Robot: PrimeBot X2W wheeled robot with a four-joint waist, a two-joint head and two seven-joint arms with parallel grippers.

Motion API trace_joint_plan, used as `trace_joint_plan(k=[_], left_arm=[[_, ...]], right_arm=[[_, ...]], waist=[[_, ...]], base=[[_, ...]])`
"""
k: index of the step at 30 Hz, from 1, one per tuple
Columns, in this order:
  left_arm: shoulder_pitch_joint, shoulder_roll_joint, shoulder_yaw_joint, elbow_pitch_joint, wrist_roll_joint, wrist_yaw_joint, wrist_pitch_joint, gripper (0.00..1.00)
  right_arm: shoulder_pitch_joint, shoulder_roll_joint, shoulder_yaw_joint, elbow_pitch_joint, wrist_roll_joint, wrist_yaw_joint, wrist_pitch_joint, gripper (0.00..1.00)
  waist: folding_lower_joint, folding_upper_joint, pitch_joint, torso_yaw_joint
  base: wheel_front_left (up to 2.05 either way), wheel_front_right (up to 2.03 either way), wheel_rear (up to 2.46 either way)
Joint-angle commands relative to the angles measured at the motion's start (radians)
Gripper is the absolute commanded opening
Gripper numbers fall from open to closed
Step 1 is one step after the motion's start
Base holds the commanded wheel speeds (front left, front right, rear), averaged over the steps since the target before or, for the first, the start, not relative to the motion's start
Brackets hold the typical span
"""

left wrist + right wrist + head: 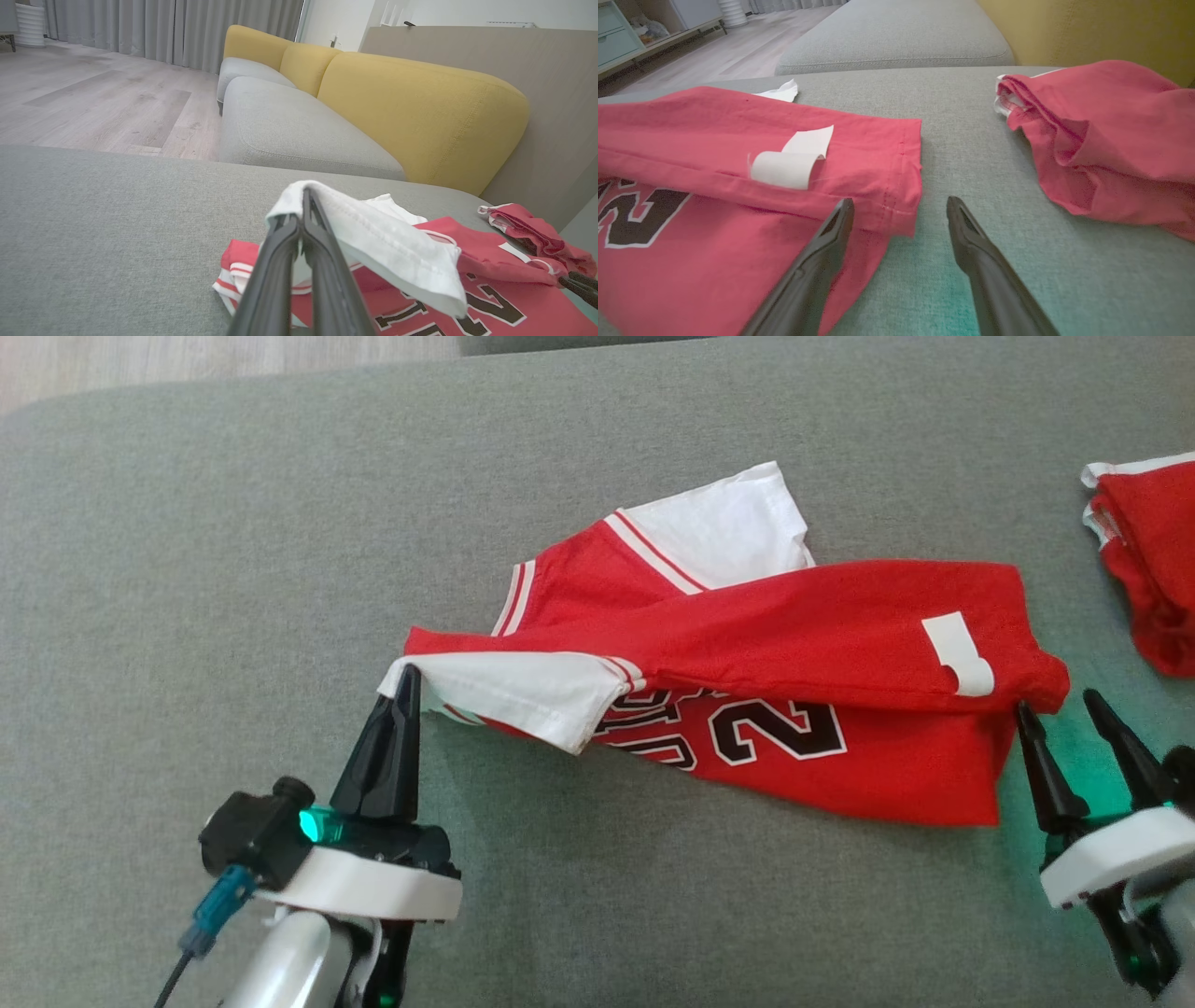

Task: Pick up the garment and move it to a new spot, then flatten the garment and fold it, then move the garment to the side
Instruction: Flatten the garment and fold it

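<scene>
The garment is a red jersey with white sleeves and black numbers, lying partly folded over itself on the grey cushion. My left gripper is shut on the white sleeve at the jersey's left end, lifting that corner a little. In the left wrist view the sleeve drapes over my closed fingers. My right gripper stands open at the jersey's right hem corner, its left finger at the cloth's edge and the other over bare cushion, the corner between them. A white label curls on the top fold.
A second red garment lies crumpled at the far right of the cushion, close to my right gripper. A yellow-backed sofa stands beyond the cushion. Wood floor lies past the cushion's far edge.
</scene>
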Motion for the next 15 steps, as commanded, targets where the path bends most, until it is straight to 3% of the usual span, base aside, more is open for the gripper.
trace_joint_plan(k=[1,8,10,11,14,15], left_arm=[[-0.039,0.019,0.035,-0.031,0.005,0.003,-0.002,0.0],[-0.051,0.022,0.035,-0.026,0.004,0.006,-0.004,0.0],[-0.053,0.022,0.033,-0.025,0.003,0.007,-0.003,0.0],[-0.053,0.022,0.033,-0.025,0.003,0.008,-0.003,0.0],[-0.056,0.022,0.033,-0.025,0.0,0.01,-0.001,0.0],[-0.058,0.022,0.033,-0.025,-0.001,0.01,-0.002,0.0]], right_arm=[[-0.016,-0.04,0.018,-0.018,0.007,-0.001,-0.004,1.0],[-0.052,-0.075,0.109,0.005,0.08,-0.001,-0.004,0.99],[-0.058,-0.082,0.14,0.011,0.113,-0.001,-0.004,0.93],[-0.062,-0.086,0.152,0.015,0.126,-0.001,-0.004,0.85],[-0.073,-0.099,0.184,0.019,0.154,-0.001,-0.004,0.31],[-0.077,-0.102,0.193,0.016,0.161,-0.001,-0.004,0.0]], waist=[[-0.0001,0.0,0.001,0.001],[-0.0001,0.0,0.008,0.004],[-0.0001,0.0,0.009,0.005],[-0.0001,0.0,0.009,0.004],[-0.0001,0.0,0.009,0.005],[-0.0001,0.0,0.008,0.004]], base=[[0.0,0.0,0.0],[0.0,0.0,0.0],[0.0,0.0,0.0],[0.0,0.0,0.0],[0.0,0.0,0.0],[0.0,0.0,0.0]])
